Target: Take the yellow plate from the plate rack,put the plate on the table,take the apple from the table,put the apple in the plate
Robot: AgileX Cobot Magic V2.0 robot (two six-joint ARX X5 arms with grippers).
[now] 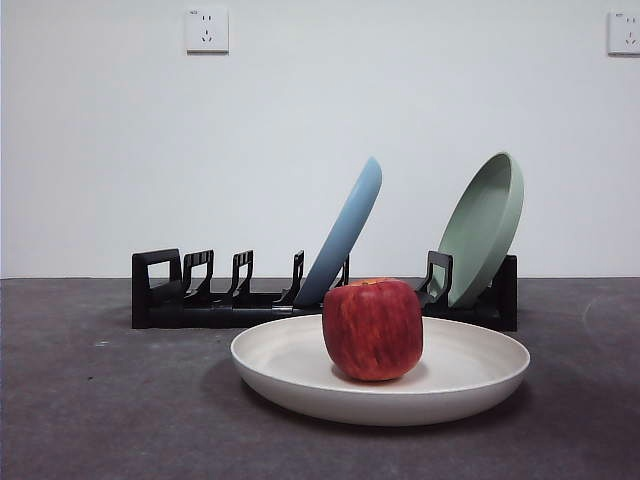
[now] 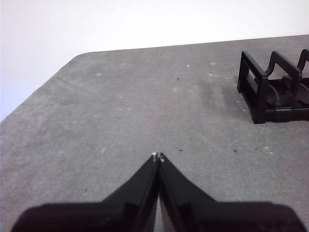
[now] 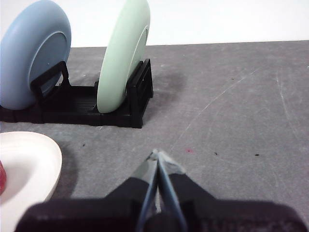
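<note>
The yellow plate [image 1: 300, 365] is seen lying flat on the table [image 1: 90, 400], just in front of the plate rack [image 1: 200, 300]. The apple [image 1: 373, 328] is set upright inside the plate, near its middle, resting on the plate's floor. Behind it, 2 plates are held in the rack's slots: a light blue plate [image 1: 345, 235] leaning near the rack's middle and a pale green plate [image 1: 485, 225] leaning at the rack's end. The other slots of the rack are unfilled.

The left hand [image 2: 158, 156] is held over bare table beside the squared loop end of the rack, its 2 jaws pressed together with nothing between them. The right hand [image 3: 158, 155] is held over the table near the plate's rim and the green plate's end of the rack, its jaws likewise closed together on nothing. 2 wall sockets [image 1: 207, 29] are seen on the white wall behind.
</note>
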